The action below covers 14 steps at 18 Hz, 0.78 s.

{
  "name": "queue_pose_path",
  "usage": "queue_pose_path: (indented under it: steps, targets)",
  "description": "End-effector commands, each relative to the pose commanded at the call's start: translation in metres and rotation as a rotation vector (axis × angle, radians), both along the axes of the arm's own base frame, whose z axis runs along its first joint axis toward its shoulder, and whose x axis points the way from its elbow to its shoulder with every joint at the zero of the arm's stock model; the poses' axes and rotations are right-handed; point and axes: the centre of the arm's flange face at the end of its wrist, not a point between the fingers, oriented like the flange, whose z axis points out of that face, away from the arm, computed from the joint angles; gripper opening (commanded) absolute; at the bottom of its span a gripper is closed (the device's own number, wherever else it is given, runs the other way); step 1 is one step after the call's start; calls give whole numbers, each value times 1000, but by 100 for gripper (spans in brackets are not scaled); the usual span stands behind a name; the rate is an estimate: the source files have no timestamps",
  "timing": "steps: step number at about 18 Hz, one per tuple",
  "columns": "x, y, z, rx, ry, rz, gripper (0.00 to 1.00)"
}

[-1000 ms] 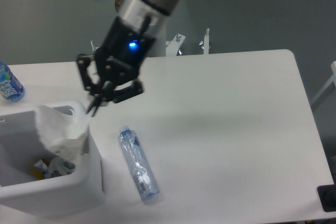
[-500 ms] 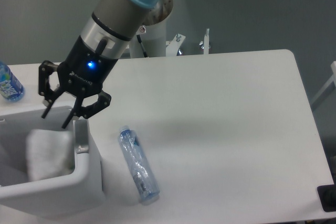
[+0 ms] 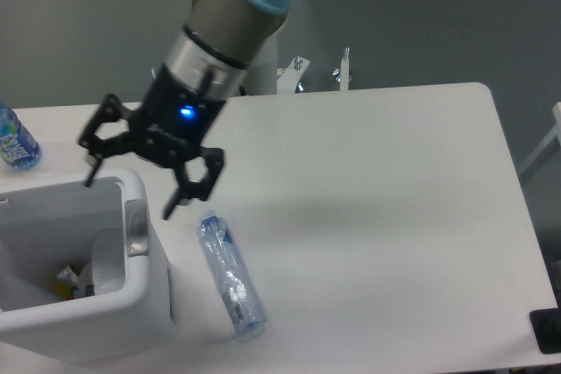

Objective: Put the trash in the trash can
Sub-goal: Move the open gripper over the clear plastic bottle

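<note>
Camera view: crushed bottle (image 3: 231, 276) lies flat, cap end toward the wide-spread, empty gripper (image 3: 133, 192) beside the bin (image 3: 140, 299).

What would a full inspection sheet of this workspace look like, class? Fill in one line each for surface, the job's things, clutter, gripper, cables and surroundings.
Surface: white table, bare on its right part.
Job's things: white trash can at front left, with a white napkin and scraps inside; crushed bottle lying flat on the table beside it, not yet binned.
Clutter: intact bottle with blue label at the left edge.
Gripper: gripper open wide, empty, above the can's right rim.
Cables: nothing seen.
Surroundings: grey floor; metal fittings behind the table's far edge.
</note>
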Motion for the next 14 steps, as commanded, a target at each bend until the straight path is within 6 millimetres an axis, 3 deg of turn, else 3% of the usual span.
queue_pose_path:
  steps: [3, 6, 11, 14]
  targets:
    - [-39, -13, -23, -105, 12, 127, 100]
    - [-62, -7, -67, -224, 32, 176, 100]
    - [-84, 8, -127, -291, 43, 187, 100]
    - [-96, 21, -174, -345, 78, 197, 100]
